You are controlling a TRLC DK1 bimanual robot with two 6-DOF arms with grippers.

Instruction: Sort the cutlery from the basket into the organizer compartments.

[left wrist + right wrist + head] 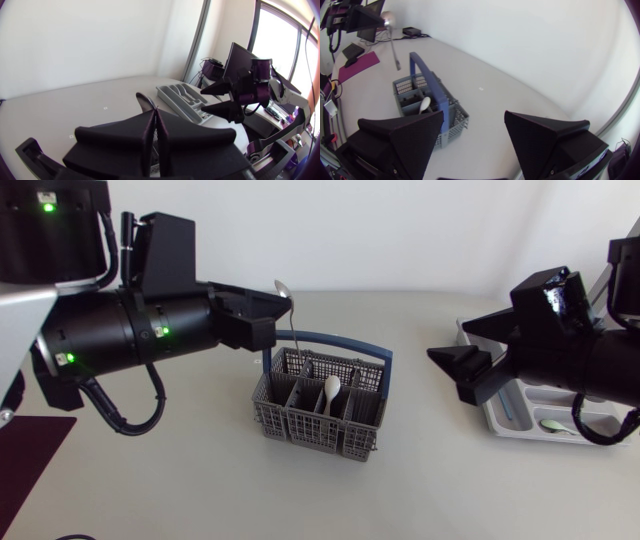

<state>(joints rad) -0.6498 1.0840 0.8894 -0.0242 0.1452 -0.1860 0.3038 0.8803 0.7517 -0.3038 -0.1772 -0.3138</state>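
Underneath everything, a pale grey bench (200, 480). Over its left half, the left arm (110, 330), bulky and black with small green lights, stretched in from the side. Opposite, the right arm (585, 360), hanging above the organizer (503, 418) at the bench's right side.

Near the middle, the grey basket (312, 430), split into cells, with a blue handle (345, 340) arched over it. At the front left corner, a dark red mat (30, 470), cut off by the edge.

Next, the left gripper (272, 315): sits above the basket's rear left corner and pinches a metal spoon (293, 330) just below the bowl. Holds it bowl up, the handle hanging down towards the basket rim without touching (from the left wrist, both fingers (172, 137) press flat together, with the spoon's bowl showing just ahead of them).

Then the right gripper (472, 132): fingers spread wide apart, pointing across at the basket yet well clear of it, poised over the organizer's near end.

Smallest of all, two more pieces. Standing in a middle cell of the basket, bowl up, a white spoon (332, 388). Lying in one organizer compartment, partly hidden under the right arm, a pale spoon (555, 425).
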